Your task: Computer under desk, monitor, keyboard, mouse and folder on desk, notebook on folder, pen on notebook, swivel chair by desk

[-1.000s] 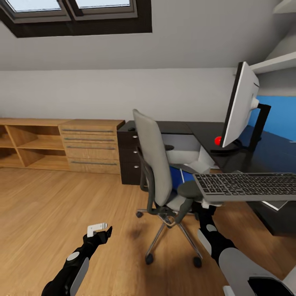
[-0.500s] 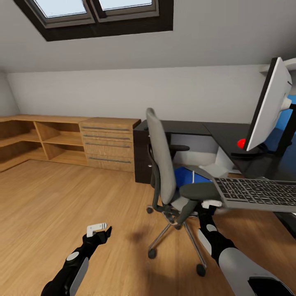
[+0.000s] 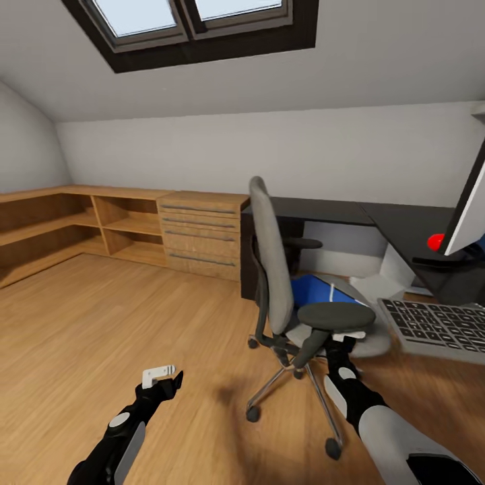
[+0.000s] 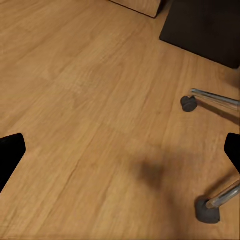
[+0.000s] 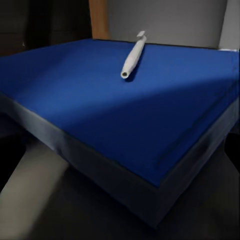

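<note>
The flat bright blue folder (image 5: 115,115) lies on the grey seat of the grey-upholstered swivel chair (image 3: 273,269), with the thin white pen (image 5: 133,55) resting on top of it. My right pincer (image 3: 347,335) reaches in just under the chair's black armrest, close to the folder's edge; whether it is spread or pressed together I cannot tell. My left pincer (image 3: 160,374) hangs over the smooth wooden floor (image 4: 90,100), fingers spread wide, beside the chrome wheeled base. The slim silver-framed keyboard (image 3: 438,327) and white monitor (image 3: 469,215) sit on the black tabletop (image 3: 397,225); a light wooden drawer chest (image 3: 202,232) stands beyond.
</note>
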Available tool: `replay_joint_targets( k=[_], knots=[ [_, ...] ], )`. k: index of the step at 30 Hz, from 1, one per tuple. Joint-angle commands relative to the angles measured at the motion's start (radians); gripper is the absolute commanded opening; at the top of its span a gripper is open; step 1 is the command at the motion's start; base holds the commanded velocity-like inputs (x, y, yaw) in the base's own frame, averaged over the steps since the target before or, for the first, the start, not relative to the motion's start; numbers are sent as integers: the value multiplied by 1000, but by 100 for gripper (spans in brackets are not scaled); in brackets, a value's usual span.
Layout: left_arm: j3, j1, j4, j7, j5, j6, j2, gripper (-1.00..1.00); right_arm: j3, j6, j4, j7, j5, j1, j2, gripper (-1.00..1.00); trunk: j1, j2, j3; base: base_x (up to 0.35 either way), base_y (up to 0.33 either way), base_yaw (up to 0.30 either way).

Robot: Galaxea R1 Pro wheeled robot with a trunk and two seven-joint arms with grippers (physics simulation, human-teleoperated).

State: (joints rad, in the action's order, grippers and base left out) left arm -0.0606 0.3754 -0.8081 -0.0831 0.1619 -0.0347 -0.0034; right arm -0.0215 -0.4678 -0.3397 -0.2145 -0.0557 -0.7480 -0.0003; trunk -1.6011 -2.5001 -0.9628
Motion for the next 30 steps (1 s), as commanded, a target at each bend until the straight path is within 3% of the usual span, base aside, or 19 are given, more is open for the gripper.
replay_joint_targets(
  k=[1, 9, 30],
  knots=[
    [-2, 0, 0, -6, 10, -4, -1, 100, 0, -6, 1, 0, -6, -1, 0, 100, 0, 0, -1, 0, -11, 37],
    [-2, 1, 0, -8, 10, -4, -1, 100, 0, -12, 2, -3, -6, -1, -1, 100, 0, 0, -1, 0, -162, 8],
    [-2, 0, 0, -9, 11, -4, -1, 100, -20, -8, 5, -9, -7, -1, 1, 100, 0, 0, -1, -69, -5, 0]
  ],
)
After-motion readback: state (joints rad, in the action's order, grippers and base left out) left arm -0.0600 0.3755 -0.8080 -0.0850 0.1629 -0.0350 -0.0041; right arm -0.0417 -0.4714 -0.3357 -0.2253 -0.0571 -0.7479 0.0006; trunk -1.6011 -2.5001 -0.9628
